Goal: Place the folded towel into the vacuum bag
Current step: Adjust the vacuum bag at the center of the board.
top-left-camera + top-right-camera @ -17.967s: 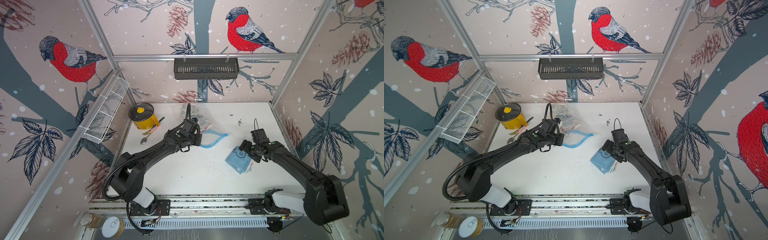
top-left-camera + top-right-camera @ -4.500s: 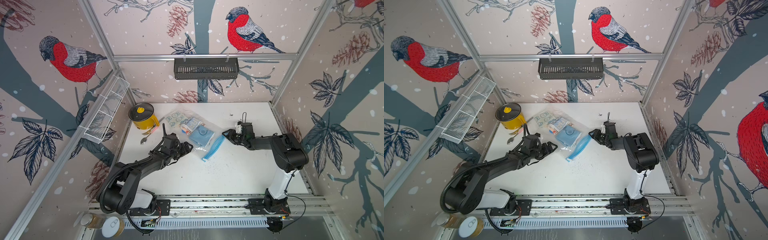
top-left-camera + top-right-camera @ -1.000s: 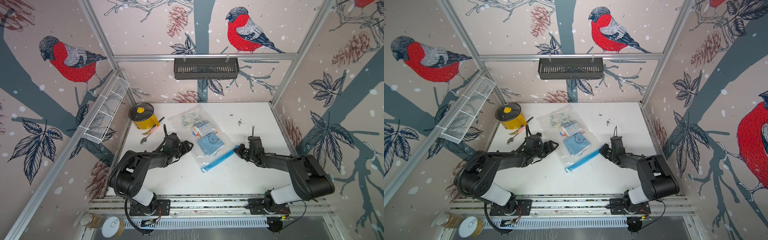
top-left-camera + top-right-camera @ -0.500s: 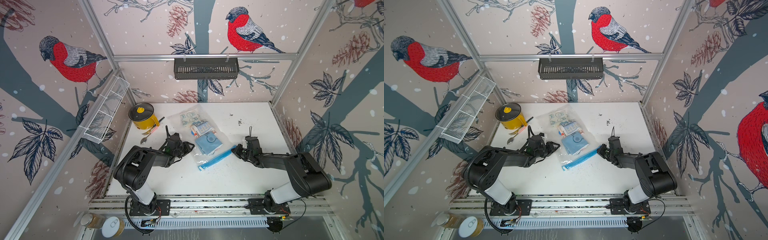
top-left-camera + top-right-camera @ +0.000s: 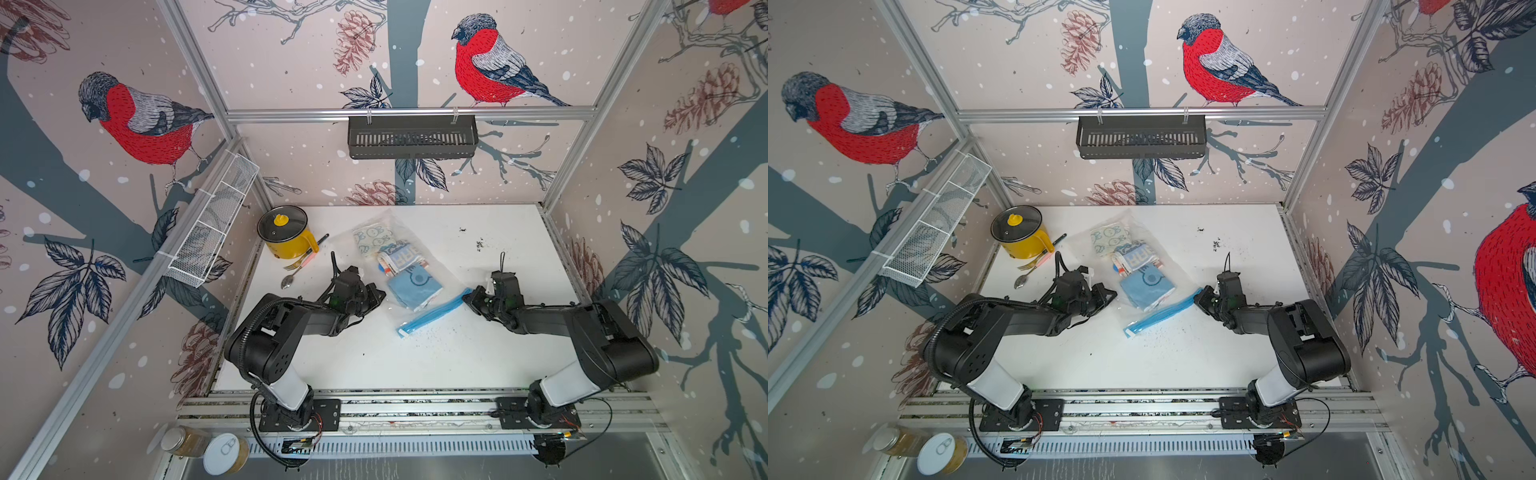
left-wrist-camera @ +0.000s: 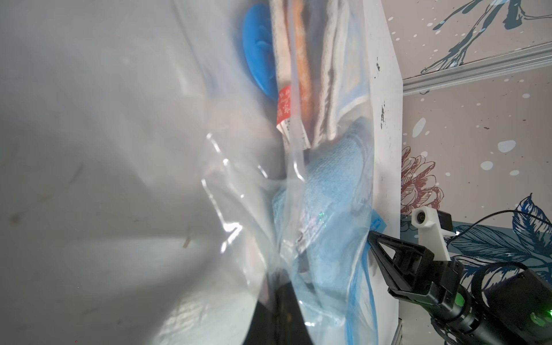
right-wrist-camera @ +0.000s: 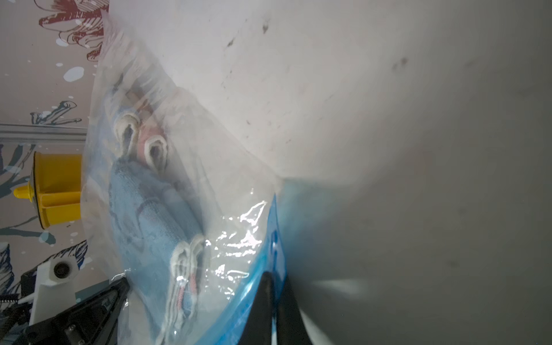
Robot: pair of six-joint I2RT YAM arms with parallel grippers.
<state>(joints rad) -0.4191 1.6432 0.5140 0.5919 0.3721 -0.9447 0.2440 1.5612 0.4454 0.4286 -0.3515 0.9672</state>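
in both top views the vacuum bag (image 5: 397,309) (image 5: 1127,309) lies flat on the white table (image 5: 374,361), the blue folded towel (image 5: 413,286) inside it, close to the blue zip strip (image 5: 432,314). the left gripper (image 5: 379,293) meets the bag's edge on its own side; the right gripper (image 5: 469,296) sits at the strip's far end. left wrist view: the dark fingers (image 6: 283,313) are pressed together, seemingly nipping clear plastic, with the towel and the round blue valve (image 6: 258,59) beyond. right wrist view: its fingers (image 7: 263,304) are pressed together, pinching the zip strip; a yellow pot (image 7: 56,191) stands behind the bag.
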